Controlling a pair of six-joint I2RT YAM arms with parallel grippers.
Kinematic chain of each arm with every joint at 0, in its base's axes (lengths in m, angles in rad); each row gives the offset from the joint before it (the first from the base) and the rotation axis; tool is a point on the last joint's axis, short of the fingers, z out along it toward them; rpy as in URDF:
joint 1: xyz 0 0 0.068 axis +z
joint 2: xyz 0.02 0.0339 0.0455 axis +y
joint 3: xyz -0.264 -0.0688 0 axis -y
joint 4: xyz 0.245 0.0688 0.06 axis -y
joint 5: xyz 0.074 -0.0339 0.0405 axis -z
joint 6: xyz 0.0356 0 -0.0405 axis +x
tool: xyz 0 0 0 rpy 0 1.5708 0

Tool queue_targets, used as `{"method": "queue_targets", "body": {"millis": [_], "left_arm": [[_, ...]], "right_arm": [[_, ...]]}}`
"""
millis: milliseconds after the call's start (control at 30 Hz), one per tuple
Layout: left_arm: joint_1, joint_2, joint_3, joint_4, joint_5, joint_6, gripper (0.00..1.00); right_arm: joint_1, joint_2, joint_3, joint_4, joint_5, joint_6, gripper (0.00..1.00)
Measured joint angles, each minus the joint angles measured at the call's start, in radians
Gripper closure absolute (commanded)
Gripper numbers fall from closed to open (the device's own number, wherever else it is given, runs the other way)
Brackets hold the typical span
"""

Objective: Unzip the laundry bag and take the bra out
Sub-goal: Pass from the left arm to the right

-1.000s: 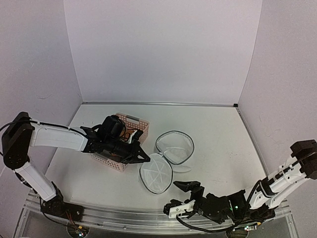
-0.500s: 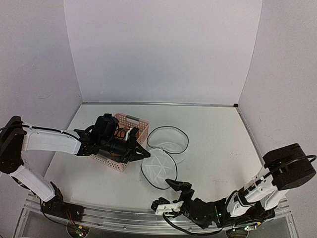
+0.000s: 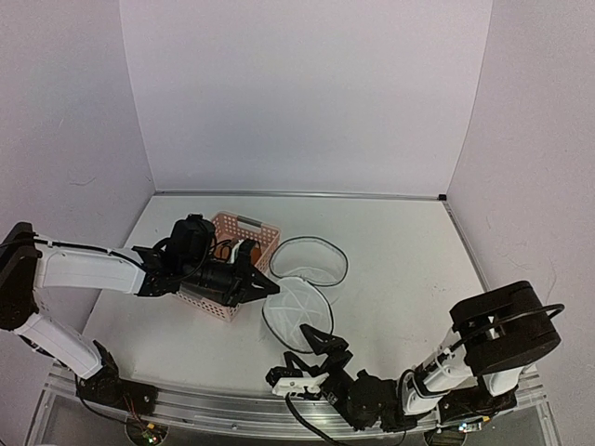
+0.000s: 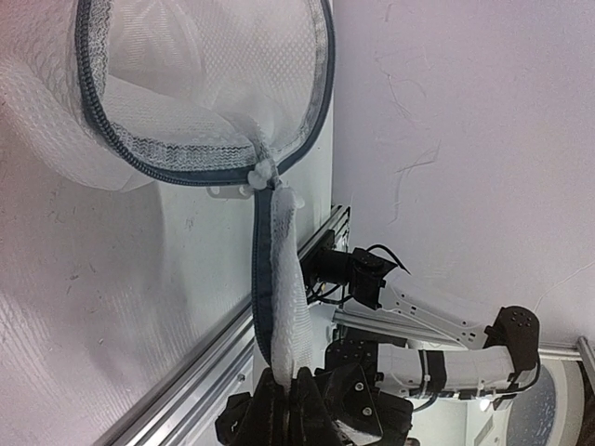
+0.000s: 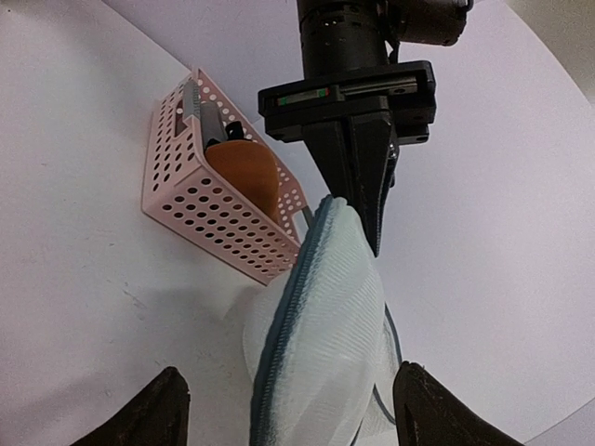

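The laundry bag [image 3: 312,263] lies unzipped on the table, its white mesh body open with a dark hoop rim. Its round lid [image 3: 296,314] hangs from it at the zip. My left gripper [image 3: 272,290] is shut on the lid's edge; the left wrist view shows the mesh lid [image 4: 277,279] pinched in the jaws [image 4: 288,379] and the open bag body [image 4: 186,102] beyond. The orange-tan bra [image 3: 245,250] lies in the pink basket [image 3: 206,299]; it also shows in the right wrist view [image 5: 244,173]. My right gripper [image 3: 310,358] is open and empty, low at the front edge, facing the lid [image 5: 325,316].
The pink lattice basket [image 5: 209,223] stands left of the bag, under the left arm. The metal rail [image 3: 204,400] runs along the table's front edge. White walls close in the back and both sides.
The left gripper has risen a little with the lid, and the bag body slid left. The right arm has swung left along the front edge.
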State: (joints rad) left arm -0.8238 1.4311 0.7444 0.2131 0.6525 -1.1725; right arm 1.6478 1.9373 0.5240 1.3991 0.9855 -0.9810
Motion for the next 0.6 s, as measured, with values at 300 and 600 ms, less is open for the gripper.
{"method": "queue_targets", "body": {"millis": [300,600], "left_arm": [[0.0,-0.011,-0.035,0.026,0.0,-0.02,1.0],[0.001,-0.013,-0.049,0.049,-0.001,-0.035,1.0]], "right_arm": [[-0.044,0.011,0.018,0.038,0.018,-0.045,0.63],[-0.048,0.043,0.029,0.1,0.037,-0.105,1.0]]}}
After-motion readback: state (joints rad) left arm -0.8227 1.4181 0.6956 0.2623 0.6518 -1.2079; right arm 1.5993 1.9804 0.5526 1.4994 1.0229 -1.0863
